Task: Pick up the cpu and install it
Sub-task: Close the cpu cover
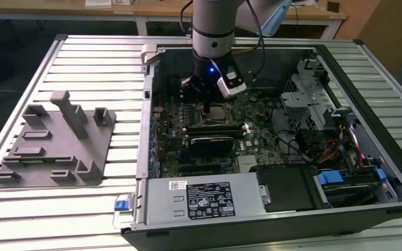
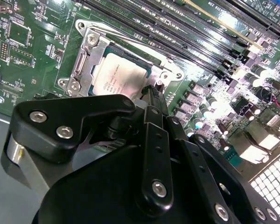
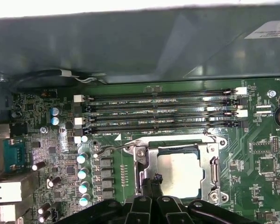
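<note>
Fingers (image 2: pixel 152 105) pinched together, tips right at the edge of the cpu (image 2: pixel 119 77), which is sitting in its socket (image 2: pixel 79 60) on the motherboard (image 2: pixel 28 37).

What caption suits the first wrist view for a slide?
Pincer at the edge of the cpu seated in its socket.

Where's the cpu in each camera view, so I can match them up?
Exterior view: the cpu lies on the motherboard, just beneath the arm.
Second wrist view: the cpu lies within the metal socket frame.
First wrist view: the cpu lies within the same frame.
Shared landmark: the long memory slots running beside the socket.
</note>
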### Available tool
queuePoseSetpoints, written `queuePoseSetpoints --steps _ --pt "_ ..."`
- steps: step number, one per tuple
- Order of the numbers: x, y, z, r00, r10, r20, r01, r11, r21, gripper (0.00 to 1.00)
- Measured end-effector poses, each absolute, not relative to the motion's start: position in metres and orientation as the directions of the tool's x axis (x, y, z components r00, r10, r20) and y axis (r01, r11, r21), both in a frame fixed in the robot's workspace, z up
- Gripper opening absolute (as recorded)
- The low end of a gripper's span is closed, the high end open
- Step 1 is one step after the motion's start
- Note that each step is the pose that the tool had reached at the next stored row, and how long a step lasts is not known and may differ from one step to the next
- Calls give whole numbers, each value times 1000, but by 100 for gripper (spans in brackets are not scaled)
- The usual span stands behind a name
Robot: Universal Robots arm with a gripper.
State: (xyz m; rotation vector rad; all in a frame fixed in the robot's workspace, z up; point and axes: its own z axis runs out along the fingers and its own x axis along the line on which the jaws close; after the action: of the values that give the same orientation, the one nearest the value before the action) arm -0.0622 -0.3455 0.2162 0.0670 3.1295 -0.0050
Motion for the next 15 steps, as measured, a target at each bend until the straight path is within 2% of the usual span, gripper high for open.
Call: queuePoseSetpoints --steps 15 --pt "-63 -346 213 -999 43 -11 43 999 -3 11"
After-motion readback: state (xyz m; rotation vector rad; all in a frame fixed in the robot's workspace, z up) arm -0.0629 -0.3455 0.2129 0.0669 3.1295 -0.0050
